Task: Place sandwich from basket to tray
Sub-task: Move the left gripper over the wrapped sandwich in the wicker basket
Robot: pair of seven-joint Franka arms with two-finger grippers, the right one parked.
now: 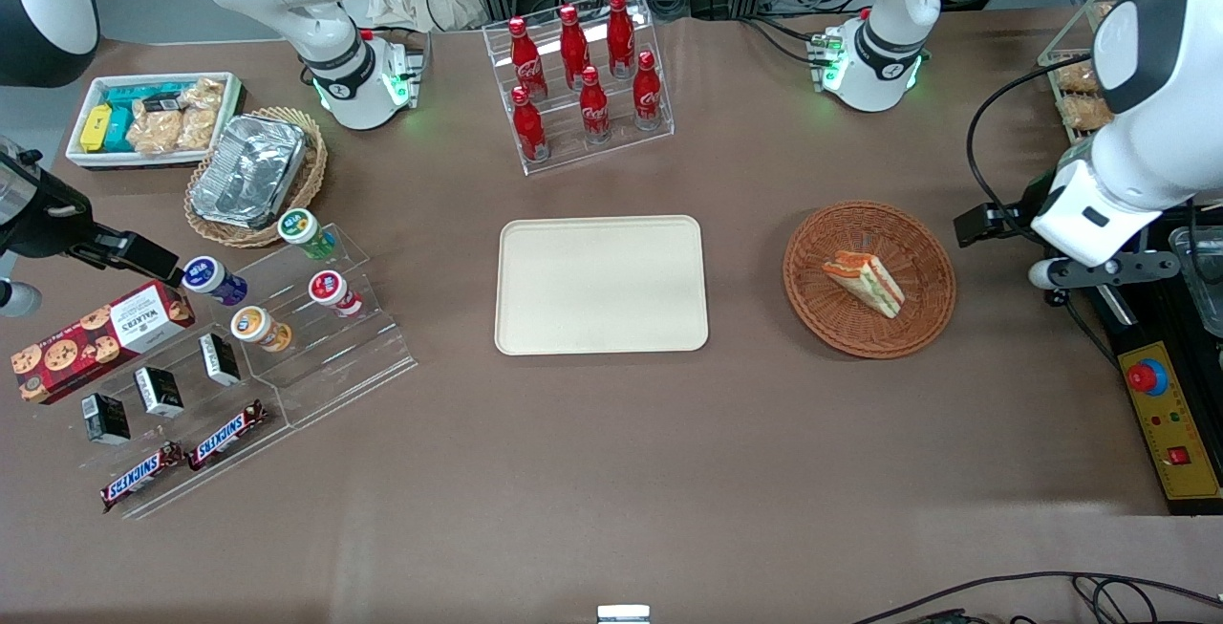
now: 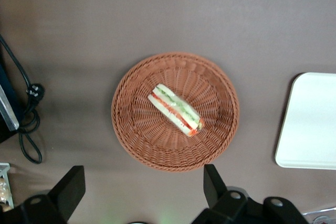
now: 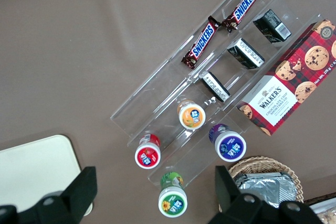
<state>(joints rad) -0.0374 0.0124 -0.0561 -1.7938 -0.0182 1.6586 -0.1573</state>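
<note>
The two dark fingers of the left arm's gripper stand wide apart with nothing between them. In the left wrist view they sit above bare brown table, just off the rim of the basket, one finger near the basket's edge and the other farther out. The sandwich lies well clear of both fingers, untouched, near the middle of the basket.

It is a pale wedge lying on its side, with green and orange-red filling showing along its cut edge. In the front view the sandwich rests slightly off the centre of the round reddish-brown basket, its long edge running diagonally. The gripper itself is hard to make out in the front view; the working arm's white wrist hangs at the working arm's end of the table, beside the basket and apart from it.

The cream tray lies flat at the middle of the table, beside the basket with a strip of bare table between them, and nothing rests on it. Two rounded corners of the tray also show in the left wrist view.

Farther from the front camera than the tray stands a clear rack of red cola bottles. Toward the parked arm's end lie a tan wicker basket with a foil container, a white bin of snacks, and a clear stepped stand with small cups and Snickers bars.
</note>
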